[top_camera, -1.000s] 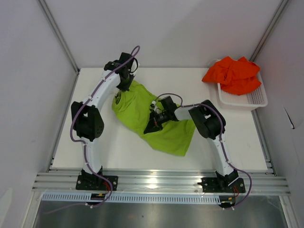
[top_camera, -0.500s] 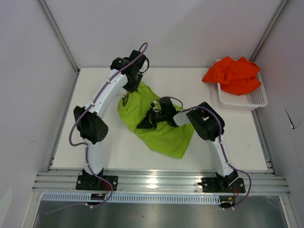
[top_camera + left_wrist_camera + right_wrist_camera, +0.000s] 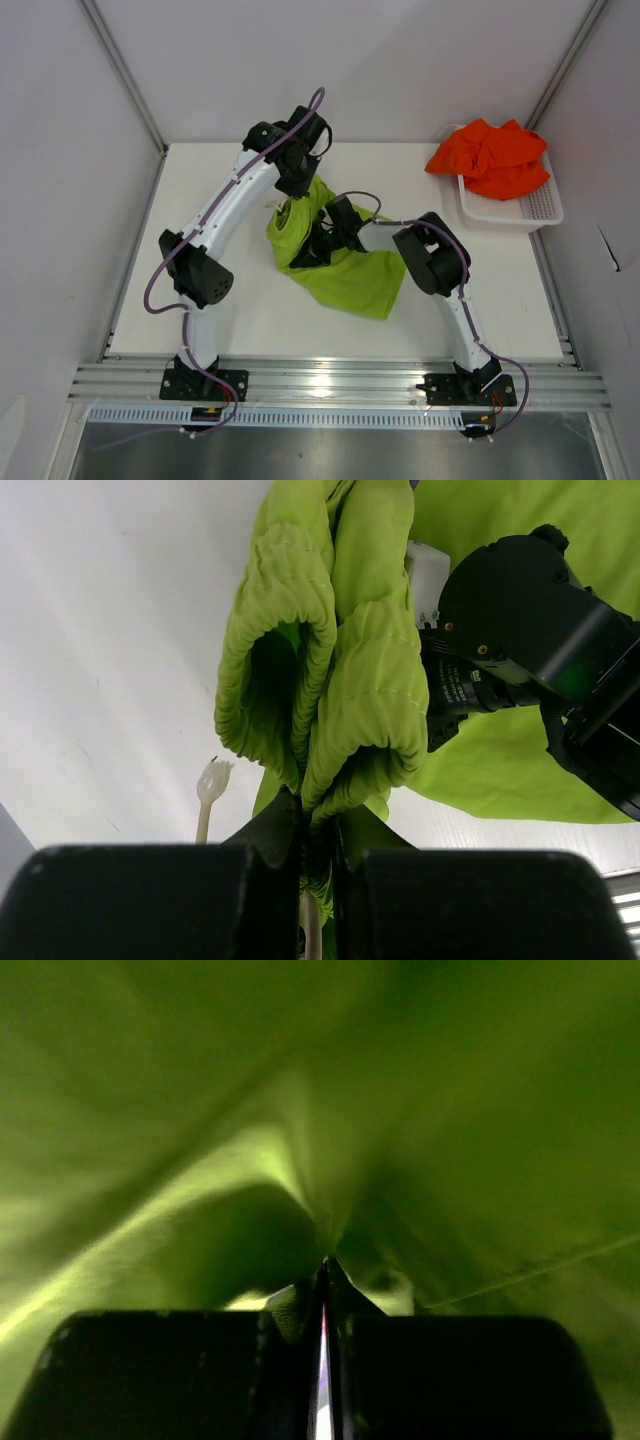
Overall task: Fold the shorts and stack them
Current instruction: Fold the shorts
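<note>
White table [image 3: 280,330] within pale walls [image 3: 420,60], left pincer [image 3: 318,825] and right pincer [image 3: 322,1272] both tight on lime green shorts [image 3: 360,280].

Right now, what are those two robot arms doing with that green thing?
They are working on folding the green shorts. The left gripper pinches the stretchy waistband and holds it up off the table. The right gripper is shut on the cloth nearer the middle. The rest of the shorts lies rumpled on the table, so no neat fold yet. The orange shorts sit crumpled on the white basket in the far right corner, with neither gripper on them.
</note>
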